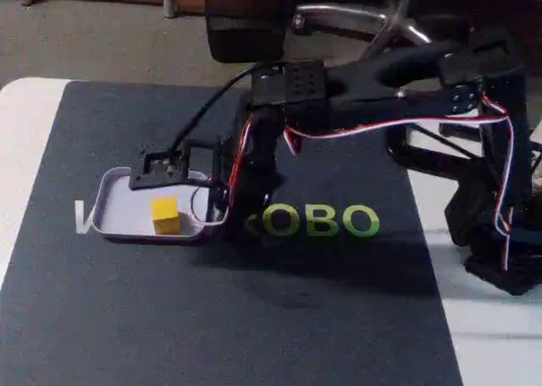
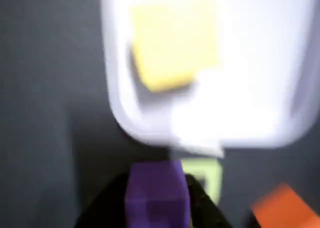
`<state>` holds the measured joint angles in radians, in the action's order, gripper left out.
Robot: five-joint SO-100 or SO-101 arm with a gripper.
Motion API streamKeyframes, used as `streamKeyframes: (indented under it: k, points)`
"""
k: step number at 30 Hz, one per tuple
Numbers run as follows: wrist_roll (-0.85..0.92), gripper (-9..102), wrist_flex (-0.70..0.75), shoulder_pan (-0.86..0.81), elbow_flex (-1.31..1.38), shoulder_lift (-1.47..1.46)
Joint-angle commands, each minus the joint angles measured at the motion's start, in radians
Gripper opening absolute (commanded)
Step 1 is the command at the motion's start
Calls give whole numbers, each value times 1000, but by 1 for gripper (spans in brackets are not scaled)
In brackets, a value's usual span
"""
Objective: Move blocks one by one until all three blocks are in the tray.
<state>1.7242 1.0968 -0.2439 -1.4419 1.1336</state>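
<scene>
Between the dark jaws of the tool (image 2: 159, 200), in the wrist view, sits the purple block (image 2: 157, 190), clamped and blurred. Just ahead of it lies the near rim of the tray (image 2: 125, 123), so the block is short of the tray and must travel forward over that rim. Farther in rests the yellow block (image 2: 172, 43). Off to the tool's right, on the dark surface (image 2: 45, 113), waits the orange block (image 2: 286, 210).

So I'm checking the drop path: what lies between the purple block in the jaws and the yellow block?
In the wrist view, just the tray's near rim separates the purple block from the yellow block.
</scene>
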Motion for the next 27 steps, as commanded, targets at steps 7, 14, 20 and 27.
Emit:
streamKeyframes:
  k: [7,14,20,27]
  points:
    - [-57,-8,52,0,-34,253]
    - [-261,-8,-26,23,138,130]
    - [-380,-8,-11,21,482,-123]
    - [-405,-8,31,0,675,-288]
